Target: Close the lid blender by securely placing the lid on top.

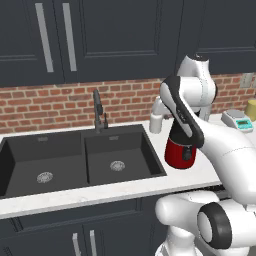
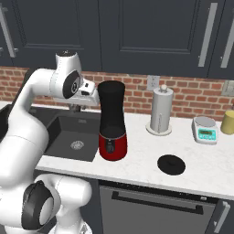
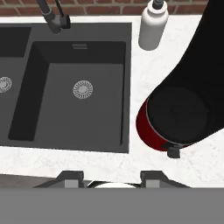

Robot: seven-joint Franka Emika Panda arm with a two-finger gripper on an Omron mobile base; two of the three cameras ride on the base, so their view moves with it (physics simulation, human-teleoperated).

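Two task pieces well apart on the white countertop: blender upright just beside the right rim of the black double sink, lid flat near the counter's front edge, between blender and digital scale. Blender's long axis vertical, open jar mouth up, dark front panel toward the counter's front edge. Lid face-up, its axis vertical too, disc parallel to the counter.

Gripper above the sink's front rim, jaws open, nothing between the fingertips; held high, close beside the jar's top in the right base view, far from the lid.

Judged light, stiff and smooth, that lid: thin hard plastic, likely slippery, hardly fragile. Best taken across the rim edge-to-edge, or by any raised centre knob, too small here to confirm. Low profile against the counter, so a wide opening and a straight descent probably needed. Tall narrow jar on a rounded red base: top-heavy in appearance, liable to tip under a sideways knock.

Paper-towel roll at the brick wall, soap bottle behind the sink's back right corner, black faucet at the sink's back edge.
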